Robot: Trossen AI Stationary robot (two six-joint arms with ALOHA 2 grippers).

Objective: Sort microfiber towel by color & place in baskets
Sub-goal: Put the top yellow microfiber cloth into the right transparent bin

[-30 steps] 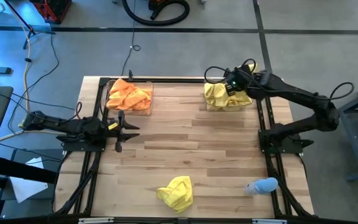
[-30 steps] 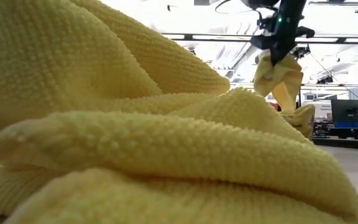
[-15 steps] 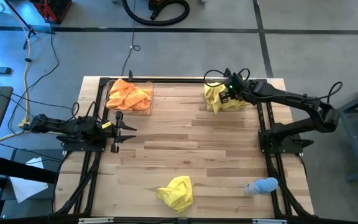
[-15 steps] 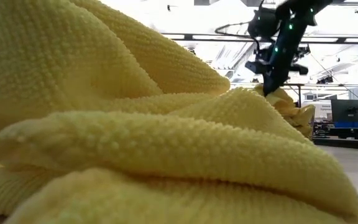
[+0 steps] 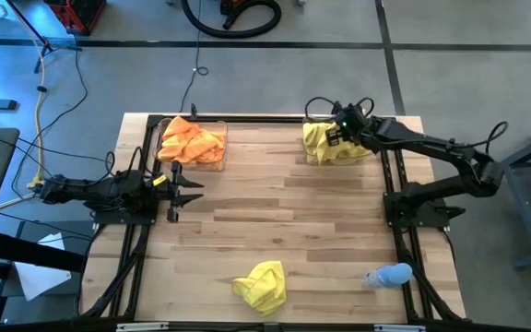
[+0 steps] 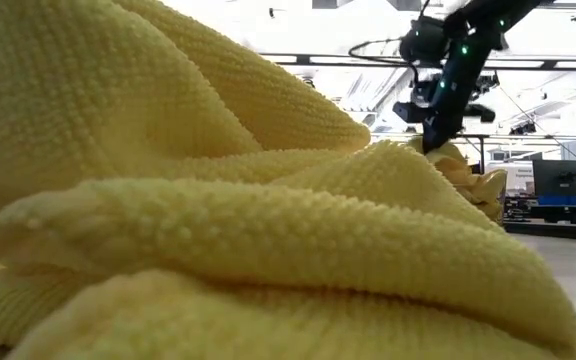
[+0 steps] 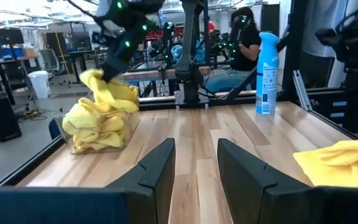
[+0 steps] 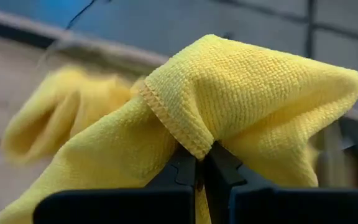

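A: Holding position check. Report the right gripper (image 5: 332,136).

B: My right fingers are clenched on a fold of a yellow towel (image 8: 229,93); the fold sits pinched between the pads in the right wrist view. The gripper is over the right basket (image 5: 369,153) at the far right of the table (image 5: 284,221), and the held cloth touches the yellow towels piled in that basket.

A: Report the left gripper (image 5: 175,189).

B: My left fingers (image 7: 157,171) are released, with a gap between them and nothing in it. That gripper is well above the table top at the left side of the table, just in front of the left basket (image 5: 221,148), apart from it.

A: Locate the remaining task items.

B: Orange towels (image 5: 190,140) fill the left basket at the far left. One loose yellow towel (image 5: 260,284) lies crumpled on the wood near the front edge, well apart from both baskets; it fills most of the low view. A pale blue object (image 5: 391,275) lies at the front right, near the table's edge.
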